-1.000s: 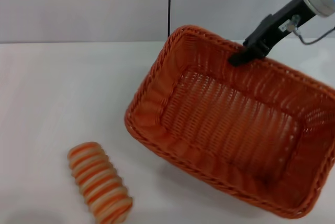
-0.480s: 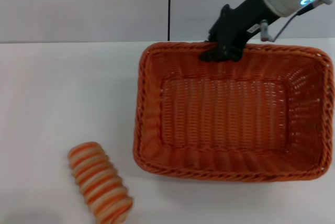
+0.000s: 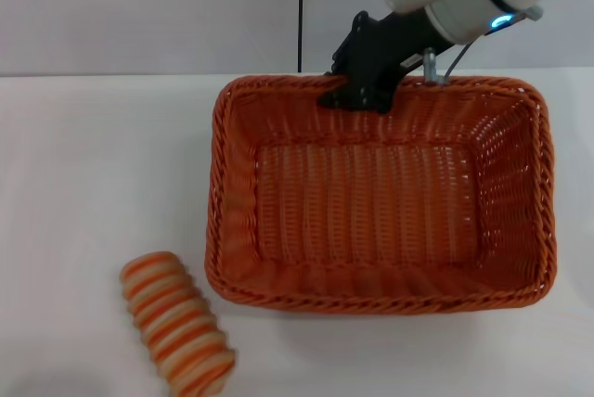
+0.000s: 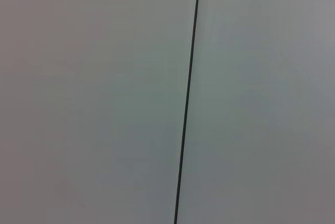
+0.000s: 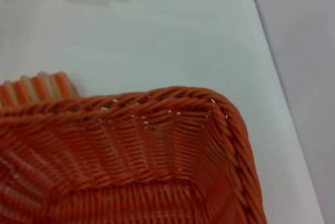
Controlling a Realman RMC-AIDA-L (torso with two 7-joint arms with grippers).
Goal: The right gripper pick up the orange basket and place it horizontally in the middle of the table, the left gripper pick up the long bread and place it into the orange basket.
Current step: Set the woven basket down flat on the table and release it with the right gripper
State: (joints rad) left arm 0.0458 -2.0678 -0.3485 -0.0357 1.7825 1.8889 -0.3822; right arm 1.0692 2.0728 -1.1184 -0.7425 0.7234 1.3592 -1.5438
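Observation:
The orange basket (image 3: 376,198) lies lengthwise across the middle-right of the white table (image 3: 93,165), its long sides parallel to the table's front edge. My right gripper (image 3: 357,91) is shut on the basket's far rim, its black claw coming down from the white banded arm at the top right. The long bread (image 3: 176,321), striped orange and cream, lies near the table's front left, apart from the basket. The right wrist view shows a basket corner (image 5: 209,130) and an end of the bread (image 5: 36,89) beyond it. My left gripper is out of view.
A grey wall with a thin vertical black seam (image 3: 301,12) stands behind the table. The left wrist view shows only that wall and the seam (image 4: 187,103). Bare tabletop stretches across the left half.
The right gripper has swung the basket from a skewed angle to lie square with the table and carried it leftward. The bread has not moved.

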